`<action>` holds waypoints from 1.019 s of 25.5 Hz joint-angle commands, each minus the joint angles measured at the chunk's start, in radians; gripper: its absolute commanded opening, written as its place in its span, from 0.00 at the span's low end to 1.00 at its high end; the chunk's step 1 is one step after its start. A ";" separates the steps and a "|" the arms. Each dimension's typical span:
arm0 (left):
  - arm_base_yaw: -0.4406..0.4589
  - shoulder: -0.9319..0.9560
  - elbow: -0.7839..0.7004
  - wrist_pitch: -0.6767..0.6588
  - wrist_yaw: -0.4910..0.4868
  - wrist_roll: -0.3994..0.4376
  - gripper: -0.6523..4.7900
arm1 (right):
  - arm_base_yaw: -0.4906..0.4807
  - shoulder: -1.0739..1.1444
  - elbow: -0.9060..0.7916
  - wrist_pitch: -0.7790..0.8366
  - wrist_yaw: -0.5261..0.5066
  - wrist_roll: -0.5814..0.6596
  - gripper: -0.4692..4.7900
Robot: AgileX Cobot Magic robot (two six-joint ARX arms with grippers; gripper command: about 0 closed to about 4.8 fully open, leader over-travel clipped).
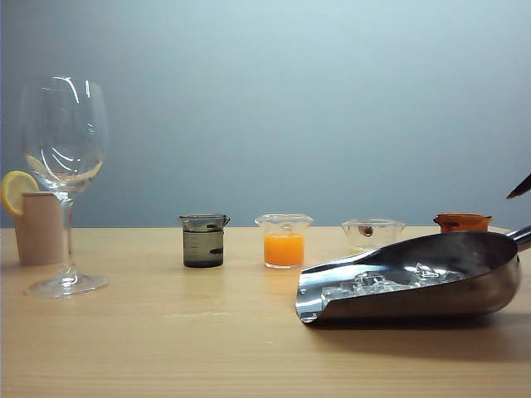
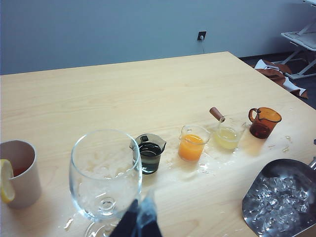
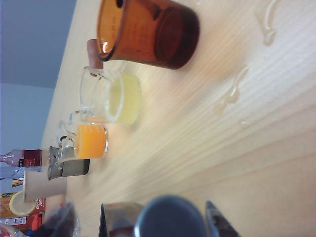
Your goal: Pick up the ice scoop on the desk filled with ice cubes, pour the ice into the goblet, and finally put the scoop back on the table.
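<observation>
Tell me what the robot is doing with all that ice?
Nothing is being poured yet. The ice scoop lies on the table, with ice cubes inside. The right hand is open, close to the scoop's handle end, but not gripping it. The left hand sits by the empty goblet; it is shut and empty. Four small beakers stand in a row behind.
</observation>
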 commanded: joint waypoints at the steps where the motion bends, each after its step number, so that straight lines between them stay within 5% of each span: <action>1: -0.002 -0.001 0.005 0.010 0.001 0.003 0.11 | 0.006 0.000 0.001 0.032 0.000 0.000 0.72; 26: -0.002 0.000 0.005 0.009 0.002 0.003 0.11 | 0.070 0.000 0.001 0.032 0.079 0.002 0.67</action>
